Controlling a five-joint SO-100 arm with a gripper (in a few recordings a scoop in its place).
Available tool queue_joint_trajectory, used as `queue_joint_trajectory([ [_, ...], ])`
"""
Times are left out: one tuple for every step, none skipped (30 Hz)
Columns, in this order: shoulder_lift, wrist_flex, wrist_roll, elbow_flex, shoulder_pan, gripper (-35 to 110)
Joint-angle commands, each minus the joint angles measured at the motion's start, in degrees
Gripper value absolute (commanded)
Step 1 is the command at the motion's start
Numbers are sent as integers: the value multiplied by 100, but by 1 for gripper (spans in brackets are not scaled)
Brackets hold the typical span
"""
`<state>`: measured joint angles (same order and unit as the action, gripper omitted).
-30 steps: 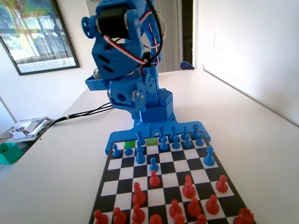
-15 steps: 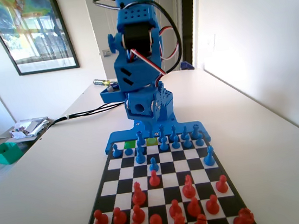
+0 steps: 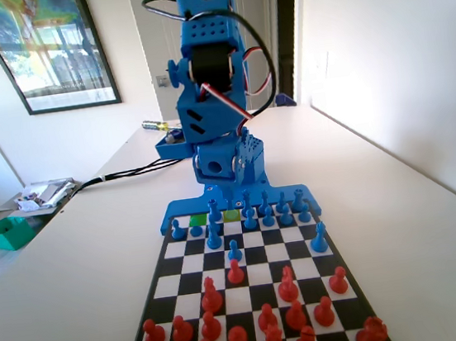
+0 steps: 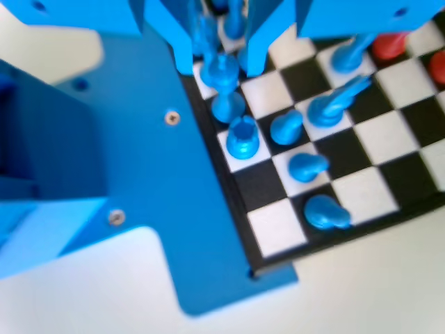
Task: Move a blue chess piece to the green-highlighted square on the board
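- In the wrist view we see the claw point(image 4: 221, 52) hanging low over the board's point(image 4: 348, 198) edge row, its 2 jaws parted around blue pieces; whether they grip one we cannot tell.
- A blue piece point(image 4: 243, 136) stands just beyond it.
- In the fixed view, a green square point(image 3: 231, 215) lies in the far row, red pieces point(image 3: 235, 272) nearer us.
- We read no writing.
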<state>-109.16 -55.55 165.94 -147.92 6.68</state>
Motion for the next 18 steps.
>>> queue_joint_trajectory([
  [-308, 185, 158, -149, 123, 14],
  [-308, 264, 185, -193, 141, 14],
  [-308, 299, 202, -229, 149, 14],
  [-308, 325, 211, -246, 158, 14],
  [-308, 352, 220, -264, 167, 14],
  [-308, 369, 220, -281, 167, 14],
  [-308, 396, 229, -299, 167, 13],
  [-308, 431, 237, -308, 167, 12],
  [-308, 457, 255, -334, 167, 10],
  [-308, 475, 272, -352, 167, 8],
  [-308, 483, 281, -360, 167, 6],
  [-308, 483, 281, -378, 167, 5],
  [-308, 510, 281, -396, 158, 3],
  [-308, 554, 281, -422, 158, 2],
  [-308, 580, 281, -439, 149, 1],
  [-308, 633, 281, -466, 149, 1],
  [-308, 686, 281, -501, 149, 1],
  [-308, 729, 290, -527, 149, 1],
])
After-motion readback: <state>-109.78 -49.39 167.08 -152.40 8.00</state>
